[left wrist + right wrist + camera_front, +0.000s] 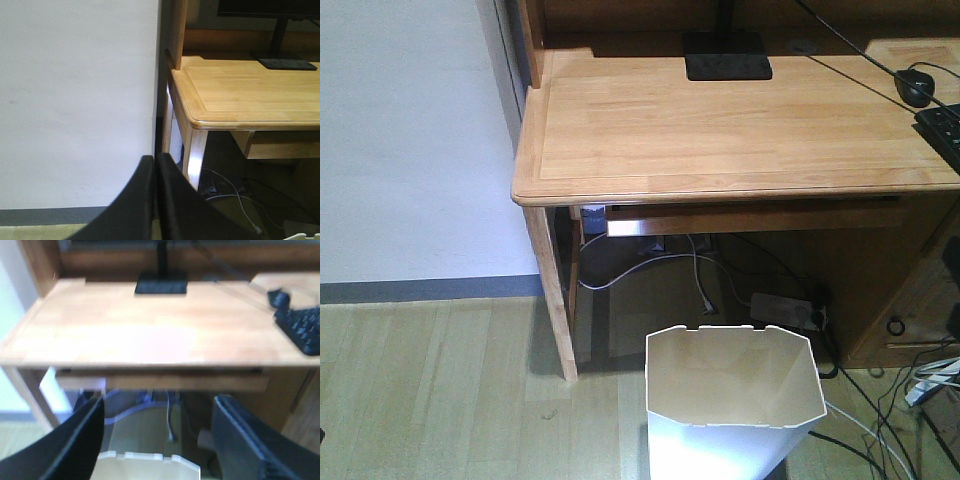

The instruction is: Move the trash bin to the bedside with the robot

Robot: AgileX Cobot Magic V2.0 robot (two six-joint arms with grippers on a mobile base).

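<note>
White angular plastic trash bin (732, 392) stands by wooden desk (720, 125); left claw (155, 160) pressed together, right claw (159, 404) spread.

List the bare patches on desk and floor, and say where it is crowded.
Free: the desk from its left edge to the mouse and keyboard, in front of the monitor base; the floor between wall, desk leg and bin. Crowded: under the desk and right of the bin, with cables and a power strip.

The right gripper (159, 404) holds its fingers (75, 445) wide apart; the trash bin (150, 466) rim shows low between them, counter (140, 325) beyond.
</note>
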